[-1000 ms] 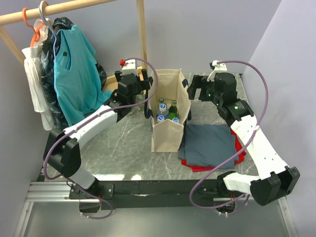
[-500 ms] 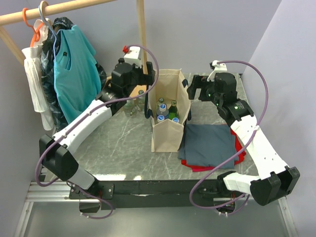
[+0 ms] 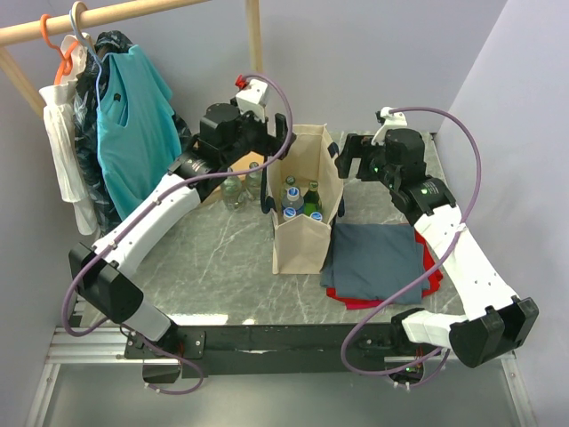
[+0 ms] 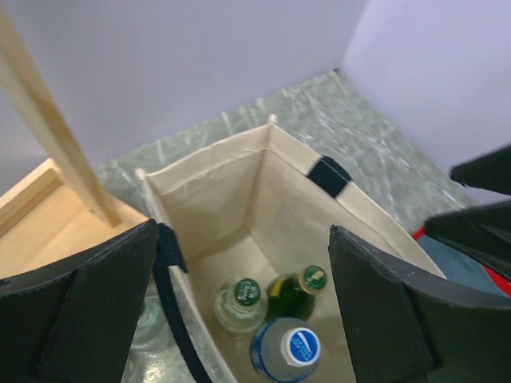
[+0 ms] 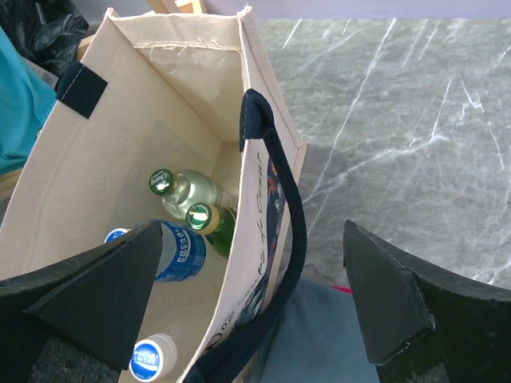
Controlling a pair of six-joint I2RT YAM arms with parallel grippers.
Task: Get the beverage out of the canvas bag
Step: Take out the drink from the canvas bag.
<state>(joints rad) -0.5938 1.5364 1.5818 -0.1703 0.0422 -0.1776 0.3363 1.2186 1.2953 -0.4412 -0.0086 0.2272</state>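
Note:
The beige canvas bag [image 3: 300, 247] stands upright mid-table with its mouth open. Inside it are a clear bottle with a green cap [image 4: 247, 292], a dark green bottle [image 4: 311, 281] and blue-labelled bottles [image 4: 296, 348]. My left gripper [image 3: 279, 133] is open and empty, above the bag's far left rim, and its view looks down into the bag [image 4: 281, 183]. My right gripper [image 3: 347, 160] is open and empty, over the bag's right rim. Its view shows the navy handle [image 5: 281, 239] between the jaws, and the bottles [image 5: 180, 189] to the left.
Two clear bottles [image 3: 235, 189] stand on the table left of the bag. A folded grey-blue cloth [image 3: 373, 253] lies on a red one [image 3: 435, 277] right of the bag. A wooden rack post [image 3: 257, 62], hung clothes [image 3: 129, 124] and a wooden tray [image 4: 44, 215] are at the back left.
My left arm has risen and swung right, from beside the bag's left side to above its far left rim. The right arm has barely moved.

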